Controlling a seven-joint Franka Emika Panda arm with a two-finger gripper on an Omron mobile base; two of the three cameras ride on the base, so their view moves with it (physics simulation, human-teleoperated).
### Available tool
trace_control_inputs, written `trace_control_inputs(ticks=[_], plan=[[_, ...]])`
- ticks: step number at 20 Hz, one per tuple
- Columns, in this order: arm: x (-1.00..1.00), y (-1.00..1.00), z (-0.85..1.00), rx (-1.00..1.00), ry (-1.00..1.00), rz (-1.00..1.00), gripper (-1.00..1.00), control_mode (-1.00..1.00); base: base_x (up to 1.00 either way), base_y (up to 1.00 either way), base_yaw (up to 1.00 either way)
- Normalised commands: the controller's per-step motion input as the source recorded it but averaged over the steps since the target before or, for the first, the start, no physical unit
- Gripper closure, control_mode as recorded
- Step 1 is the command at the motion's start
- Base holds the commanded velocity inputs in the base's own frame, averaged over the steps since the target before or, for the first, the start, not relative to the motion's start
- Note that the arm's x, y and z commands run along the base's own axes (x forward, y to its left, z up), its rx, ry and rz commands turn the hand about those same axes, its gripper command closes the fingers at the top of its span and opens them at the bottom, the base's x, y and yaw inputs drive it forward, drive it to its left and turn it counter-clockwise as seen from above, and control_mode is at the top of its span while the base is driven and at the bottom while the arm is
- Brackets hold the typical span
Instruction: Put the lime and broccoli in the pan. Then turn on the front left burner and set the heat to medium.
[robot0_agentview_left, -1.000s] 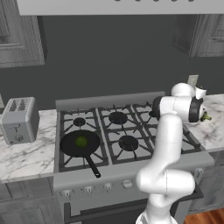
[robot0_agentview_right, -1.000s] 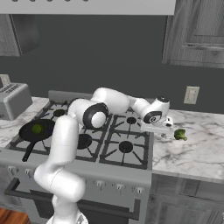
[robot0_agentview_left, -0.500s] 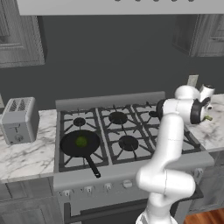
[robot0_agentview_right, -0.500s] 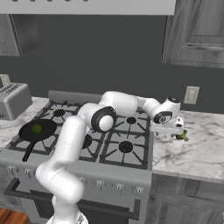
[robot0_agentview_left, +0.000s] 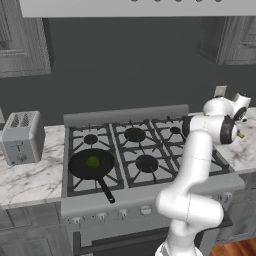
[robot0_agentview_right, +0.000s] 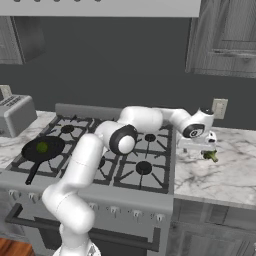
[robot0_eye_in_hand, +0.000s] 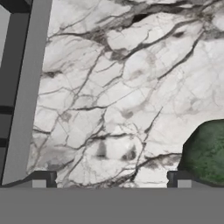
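The black pan (robot0_agentview_left: 84, 170) sits on the front left burner (robot0_agentview_left: 75, 186) of the stove, and the lime (robot0_agentview_left: 92, 161) lies inside it. From the right, the pan (robot0_agentview_right: 35, 152) and lime (robot0_agentview_right: 42, 147) show again. The broccoli (robot0_agentview_right: 210, 155) lies on the marble counter (robot0_agentview_right: 225, 175) right of the stove. My gripper (robot0_agentview_right: 199, 148) hovers just above the counter beside it, open and holding nothing. In the hand view the broccoli (robot0_eye_in_hand: 205, 151) lies at the lower right, beside the right fingertip (robot0_eye_in_hand: 179, 179), mostly outside the gap of the gripper (robot0_eye_in_hand: 109, 181).
A toaster (robot0_agentview_left: 21, 137) stands on the counter left of the stove. Knobs (robot0_agentview_left: 102, 217) line the stove's front panel. The stove's grey side edge (robot0_eye_in_hand: 26, 87) runs along the left of the hand view. A wall outlet (robot0_agentview_right: 218, 108) is behind the counter.
The arm has stretched further right and a little lower, carrying the open gripper from the stove's right edge out over the counter close to the broccoli. Pan and lime have not moved.
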Motion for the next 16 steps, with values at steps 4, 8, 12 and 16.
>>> trace_control_inputs(ticks=[4,8,12,16], plan=[[0.0,0.0,0.35,-0.01,0.0,0.06,-1.0,-1.0,0.0,0.0,0.0],[0.0,-0.01,0.07,-0.06,0.0,0.01,-1.0,-1.0,0.0,0.0,0.0],[0.0,-0.1,0.0,-0.11,0.0,0.0,-1.0,-1.0,0.0,0.0,0.0],[0.0,-0.08,0.02,-0.09,0.0,0.0,-1.0,-1.0,0.0,0.0,0.0]])
